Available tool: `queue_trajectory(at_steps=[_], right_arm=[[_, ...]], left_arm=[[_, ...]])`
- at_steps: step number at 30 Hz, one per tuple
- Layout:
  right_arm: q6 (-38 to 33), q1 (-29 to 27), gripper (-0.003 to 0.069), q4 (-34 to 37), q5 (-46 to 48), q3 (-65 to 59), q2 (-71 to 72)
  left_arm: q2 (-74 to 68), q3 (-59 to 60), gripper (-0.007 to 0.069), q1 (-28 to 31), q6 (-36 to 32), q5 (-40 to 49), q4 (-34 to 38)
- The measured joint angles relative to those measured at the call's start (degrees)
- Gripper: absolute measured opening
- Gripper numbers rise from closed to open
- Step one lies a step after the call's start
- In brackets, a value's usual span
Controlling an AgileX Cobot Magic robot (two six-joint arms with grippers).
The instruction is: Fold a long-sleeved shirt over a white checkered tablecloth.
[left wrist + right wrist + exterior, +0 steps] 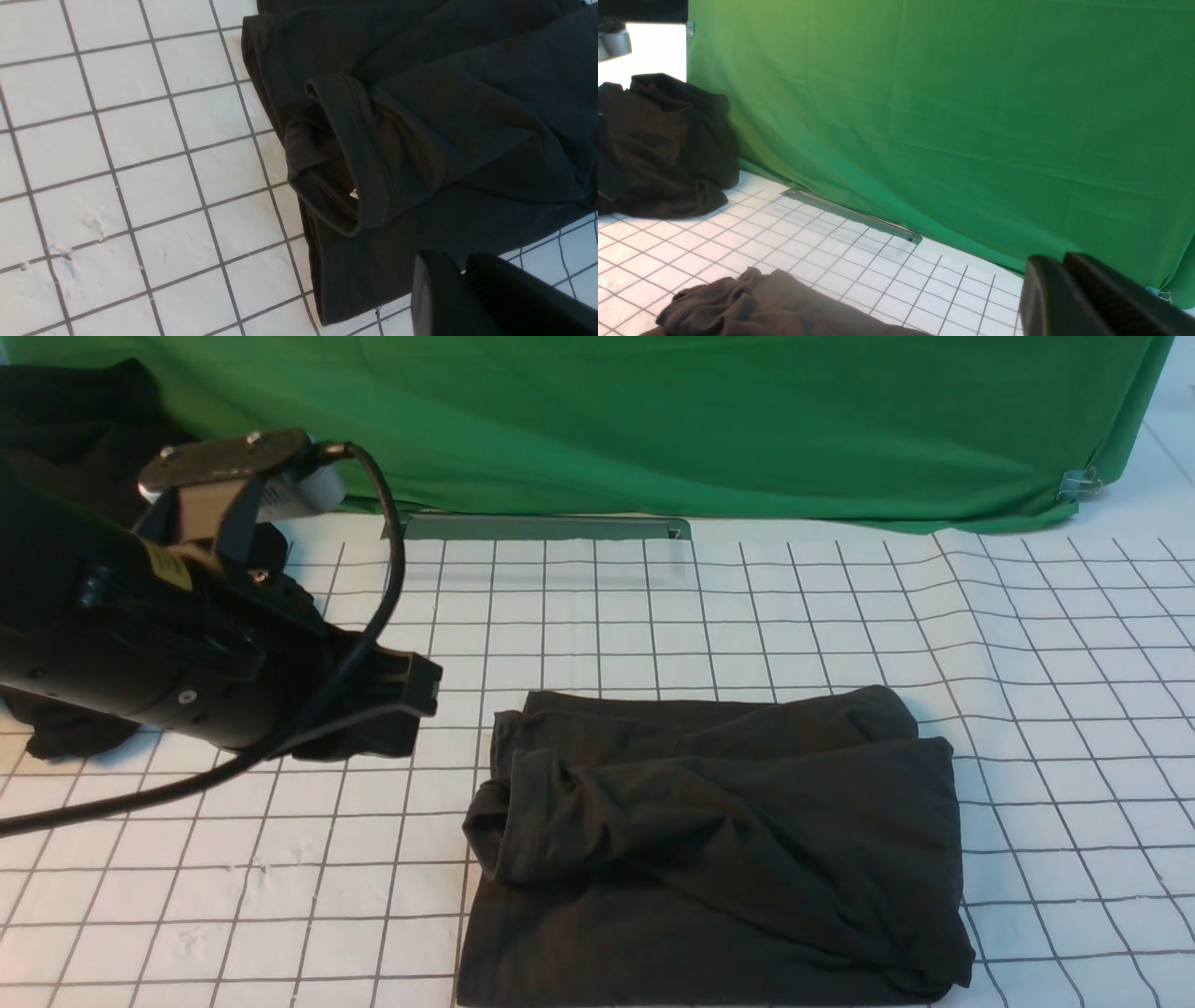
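Note:
The long-sleeved shirt lies folded into a rough dark rectangle on the white checkered tablecloth, a sleeve cuff draped across its top. Its chest print is hidden. In the left wrist view the shirt shows the cuff and a speck of white tag inside the cuff's opening. My left gripper hangs above the cloth, left of the shirt; its fingers meet, shut and empty. The right gripper is raised, shut on nothing, with the shirt low in its view. The right arm is outside the front view.
A plain green sheet hangs along the back edge. A plain black garment heap sits at the back left, partly behind my left arm. A grey metal strip lies at the sheet's foot.

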State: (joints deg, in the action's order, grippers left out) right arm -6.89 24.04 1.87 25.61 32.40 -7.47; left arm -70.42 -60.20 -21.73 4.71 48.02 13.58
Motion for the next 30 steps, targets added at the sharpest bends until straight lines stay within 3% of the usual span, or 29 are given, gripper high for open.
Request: queue_trajectory(at_steps=[10, 16, 26, 30], right_arm=[[0.00, 0.00, 0.0065, 0.00, -0.91, -1.15, 0.00], [0.00, -0.57, 0.0071, -0.05, -6.00, -9.80, 1.95], [0.00, -13.62, 0.0088, -1.53, -6.82, -27.97, 7.29], [0.00, -16.16, 0.0099, -1.87, -7.67, -30.86, 7.29]], left_arm=[[0.00, 0.00, 0.0089, 0.00, -0.04, 0.00, -1.43], [0.00, 0.00, 0.0090, 0.00, -0.04, 0.25, -1.45], [0.00, 0.00, 0.0091, 0.00, -0.04, 0.19, -1.40], [0.00, 0.00, 0.0091, 0.00, 0.02, 0.19, -1.40]])
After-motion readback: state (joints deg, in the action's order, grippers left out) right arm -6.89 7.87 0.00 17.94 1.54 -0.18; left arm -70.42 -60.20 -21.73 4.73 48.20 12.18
